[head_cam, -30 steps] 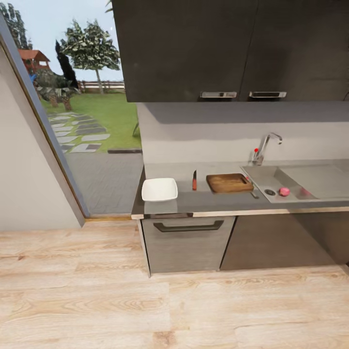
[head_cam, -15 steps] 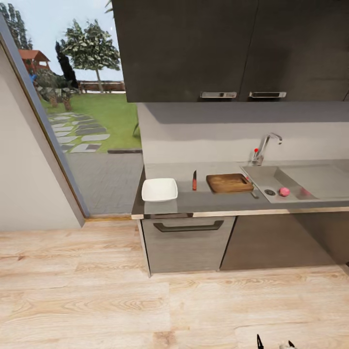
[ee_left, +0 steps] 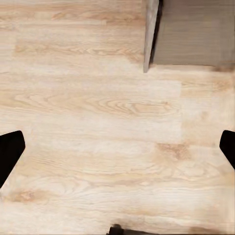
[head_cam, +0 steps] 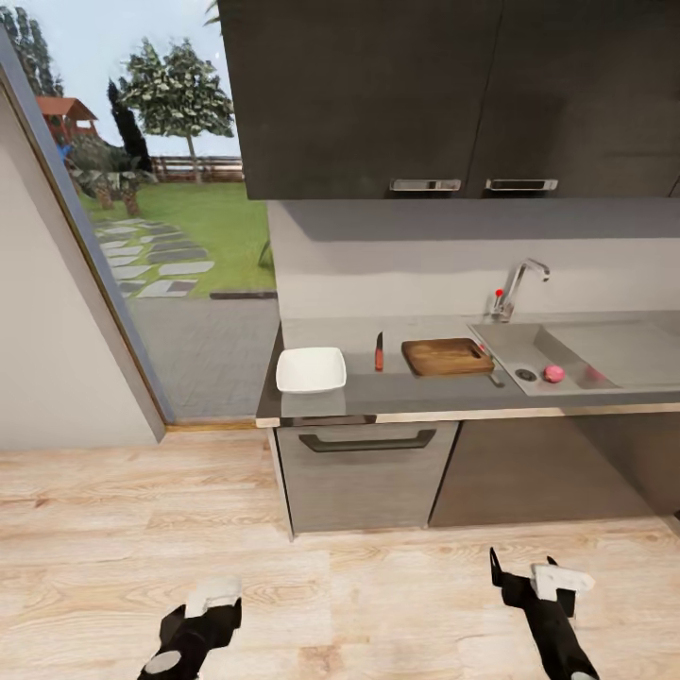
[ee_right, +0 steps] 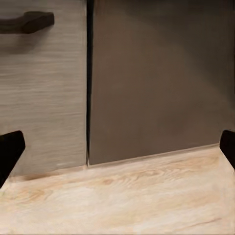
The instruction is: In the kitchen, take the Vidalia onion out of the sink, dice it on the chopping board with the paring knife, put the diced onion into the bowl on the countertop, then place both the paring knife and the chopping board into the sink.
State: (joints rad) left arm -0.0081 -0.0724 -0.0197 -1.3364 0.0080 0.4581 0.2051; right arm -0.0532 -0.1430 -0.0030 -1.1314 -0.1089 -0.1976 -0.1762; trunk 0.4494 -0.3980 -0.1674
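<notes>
The right claw (head_cam: 524,571) hangs low over the wooden floor (head_cam: 142,529), well short of the desk (head_cam: 416,392), and it holds nothing. In the right wrist view its two dark fingertips (ee_right: 10,149) sit at opposite margins of the picture, so the jaws stand wide apart, facing the grey-brown drawer fronts (ee_right: 44,98). The left claw (head_cam: 203,614) is equally low and equally empty; in its own wrist view the fingertips (ee_left: 10,152) are spread just as wide, above bare floorboards.

The Vidalia onion (head_cam: 553,373) lies in the basin of the sink (head_cam: 510,349), near the round drain and toward the desk's right end. From both claws it lies ahead and above, and it sits almost straight ahead of the right claw, so the right arm is judged the nearer one for the pick (the left would have to cross the whole run of things).

The rest lies in a row along the desk: the chopping board (head_cam: 446,356) touching or just beside the sink's left rim, the paring knife (head_cam: 379,351) beside it with its long axis running front to back, and the bowl (head_cam: 311,369) near the left end. A reach is probably not possible until the base closes in.
</notes>
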